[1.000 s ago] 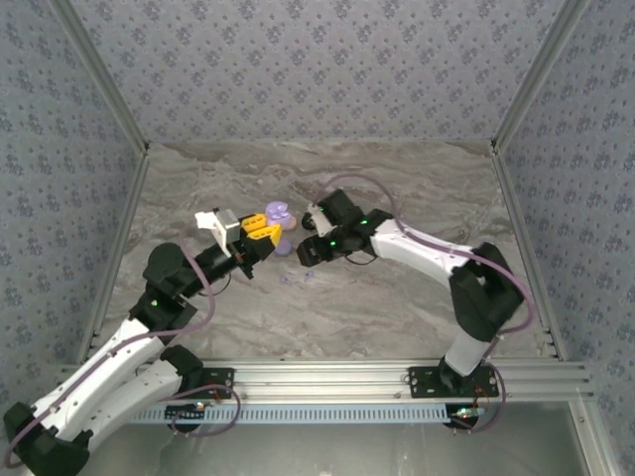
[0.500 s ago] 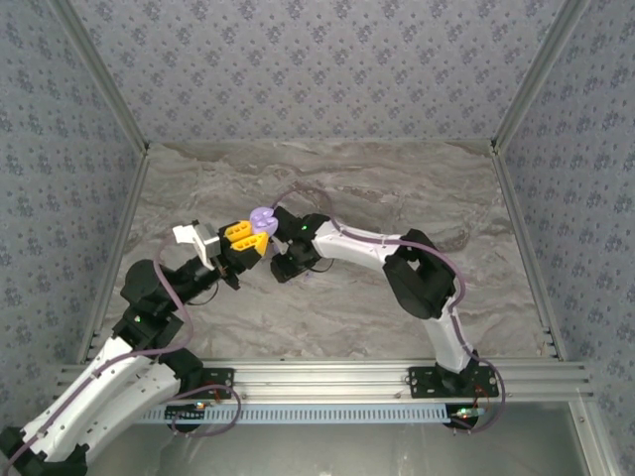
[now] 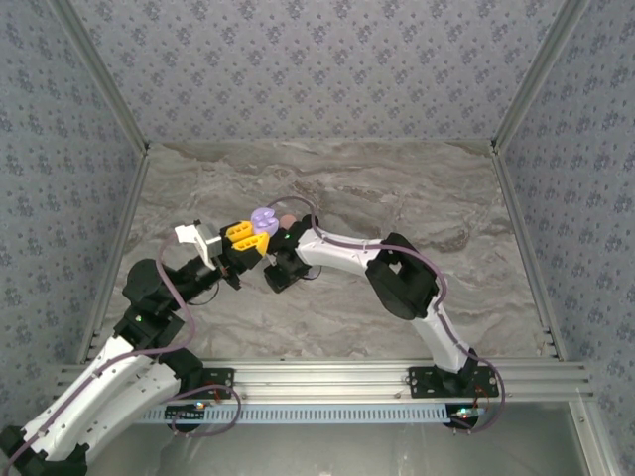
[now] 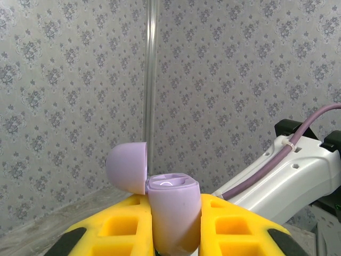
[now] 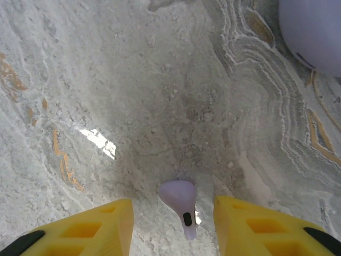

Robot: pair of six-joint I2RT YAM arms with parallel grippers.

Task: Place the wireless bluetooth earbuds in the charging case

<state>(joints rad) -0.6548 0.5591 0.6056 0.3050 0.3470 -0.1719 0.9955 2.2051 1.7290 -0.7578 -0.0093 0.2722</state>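
While left gripper (image 4: 176, 230) clamps charging case (image 4: 173, 208), right gripper (image 5: 173, 209) gapes around lavender earbud (image 5: 179, 195), untouched.

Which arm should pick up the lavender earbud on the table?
Right. Its gripper hangs over the lavender earbud on the table, one finger each side, jaws open and not touching it. The left gripper is shut on the open charging case, so it has no free grip.
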